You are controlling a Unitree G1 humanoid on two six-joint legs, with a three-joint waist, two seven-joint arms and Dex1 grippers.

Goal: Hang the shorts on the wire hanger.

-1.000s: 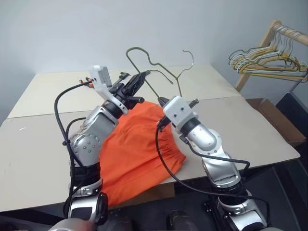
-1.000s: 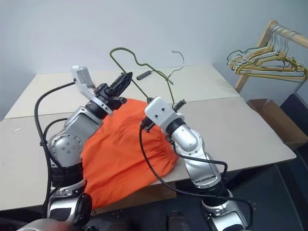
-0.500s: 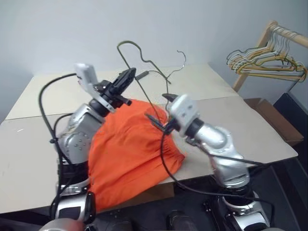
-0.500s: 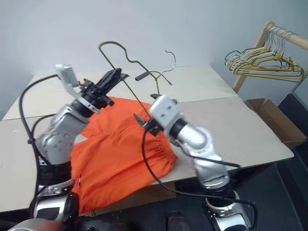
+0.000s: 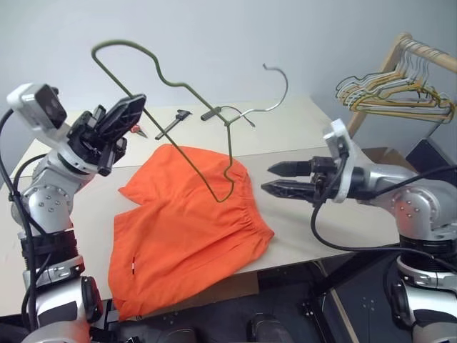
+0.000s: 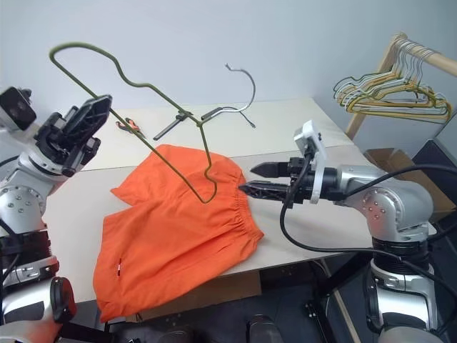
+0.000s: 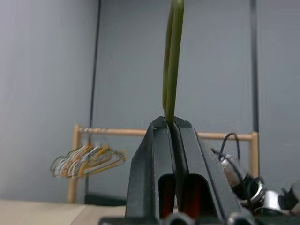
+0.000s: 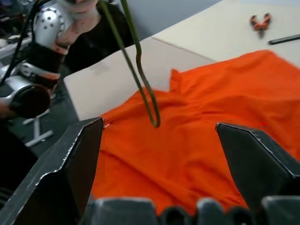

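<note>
The left gripper (image 5: 118, 118) is clamped on the wire hanger (image 5: 187, 89) and holds it in the air above the table (image 5: 343, 179). The shorts (image 5: 189, 221) lie flat on the table, at about 6 o'clock from the hanger. The right gripper (image 5: 275, 179), at 3 o'clock from the shorts, has its fingers apart and holds nothing.

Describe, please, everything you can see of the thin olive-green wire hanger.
The thin olive-green wire hanger is a bent, misshapen frame with a grey hook. The left gripper clamps one side, holding it tilted in the air above the orange shorts; its lowest bend hangs just over the fabric near the waistband.
</note>
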